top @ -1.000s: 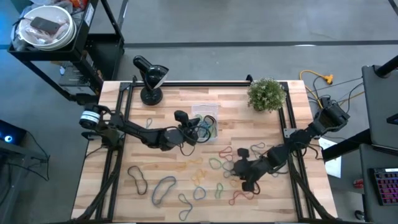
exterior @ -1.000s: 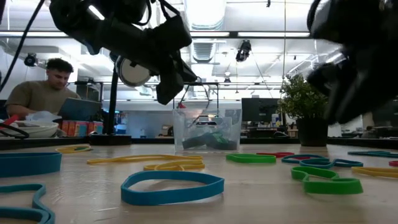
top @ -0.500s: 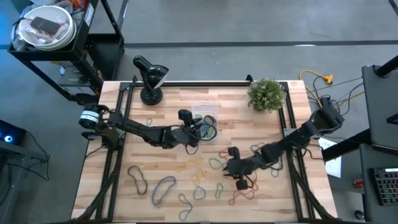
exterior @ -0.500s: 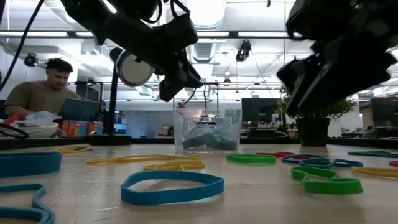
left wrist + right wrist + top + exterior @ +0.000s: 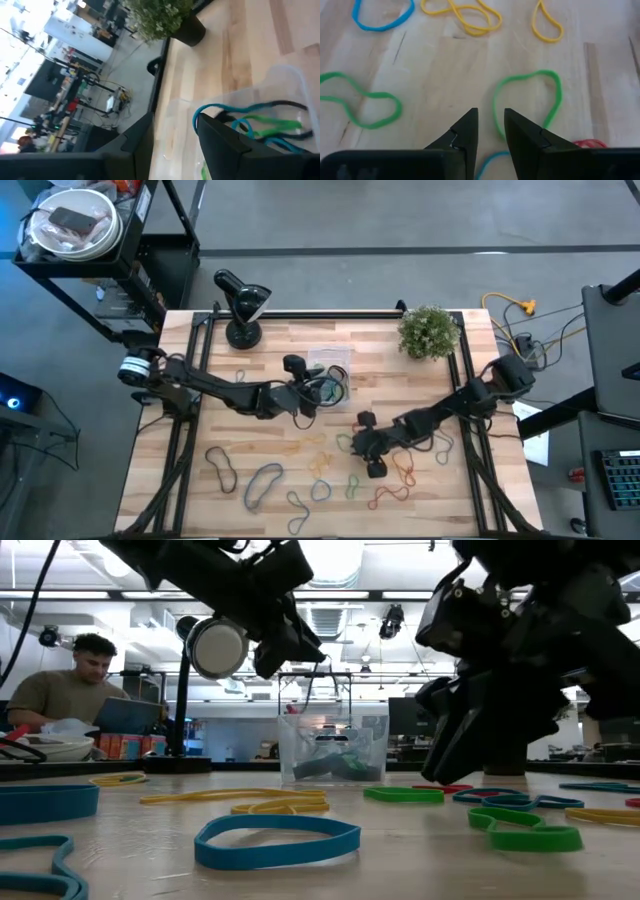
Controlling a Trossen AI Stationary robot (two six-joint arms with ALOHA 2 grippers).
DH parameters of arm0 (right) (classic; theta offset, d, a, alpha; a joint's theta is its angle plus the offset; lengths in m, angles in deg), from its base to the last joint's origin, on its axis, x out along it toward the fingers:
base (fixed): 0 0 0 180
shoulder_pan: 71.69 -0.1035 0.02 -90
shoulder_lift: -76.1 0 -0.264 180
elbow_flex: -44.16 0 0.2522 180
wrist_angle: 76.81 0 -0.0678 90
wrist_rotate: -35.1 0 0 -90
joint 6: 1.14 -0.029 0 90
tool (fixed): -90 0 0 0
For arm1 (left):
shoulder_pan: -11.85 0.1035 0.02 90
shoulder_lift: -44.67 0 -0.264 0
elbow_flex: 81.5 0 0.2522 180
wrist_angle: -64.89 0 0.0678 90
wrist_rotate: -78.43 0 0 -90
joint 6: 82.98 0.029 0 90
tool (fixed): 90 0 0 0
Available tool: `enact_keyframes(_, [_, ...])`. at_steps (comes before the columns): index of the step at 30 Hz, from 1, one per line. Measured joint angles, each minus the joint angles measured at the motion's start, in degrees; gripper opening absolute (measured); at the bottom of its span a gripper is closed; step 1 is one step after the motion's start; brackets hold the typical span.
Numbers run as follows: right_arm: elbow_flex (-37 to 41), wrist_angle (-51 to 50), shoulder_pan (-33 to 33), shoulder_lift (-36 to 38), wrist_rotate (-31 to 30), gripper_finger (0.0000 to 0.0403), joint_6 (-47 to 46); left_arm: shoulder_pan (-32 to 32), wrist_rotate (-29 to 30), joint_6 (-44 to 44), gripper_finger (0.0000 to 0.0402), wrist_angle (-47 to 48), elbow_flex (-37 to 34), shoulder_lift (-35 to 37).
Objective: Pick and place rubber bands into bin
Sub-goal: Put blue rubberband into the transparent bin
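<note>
Many rubber bands (image 5: 320, 465) in blue, green, yellow and red lie flat on the wooden table. The clear bin (image 5: 332, 365) stands at the table's middle and holds blue, green and black bands (image 5: 260, 122). My left gripper (image 5: 175, 150) hangs open over the bin's left side (image 5: 322, 388), with a blue and black band still hanging from one finger. My right gripper (image 5: 491, 127) is open by a narrow gap and slants down low over the table (image 5: 445, 765). Its fingertips stand at the near edge of a green band (image 5: 530, 95).
A potted plant (image 5: 430, 330) stands at the far right of the table and a black desk lamp (image 5: 240, 305) at the far left. A blue band (image 5: 278, 840) lies close to the near edge. A person (image 5: 70, 690) sits beyond the table.
My right gripper has travelled toward the table's left edge and sunk lower, coming to the green band. My left gripper has risen a little over the bin.
</note>
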Motion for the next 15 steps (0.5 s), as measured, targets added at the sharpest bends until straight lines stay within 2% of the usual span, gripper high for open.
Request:
enact_keyframes(8, [0.0,0.0,1.5,0.0,1.6,0.0090,0.5,0.1,-1.8,-3.1,0.0135,4.7,0.0,0.8])
enact_keyframes(15, [0.0,0.0,1.8,0.0,3.7,0.0084,0.5,2.6,-11.6,-9.3,0.0135,9.3,1.1,0.8])
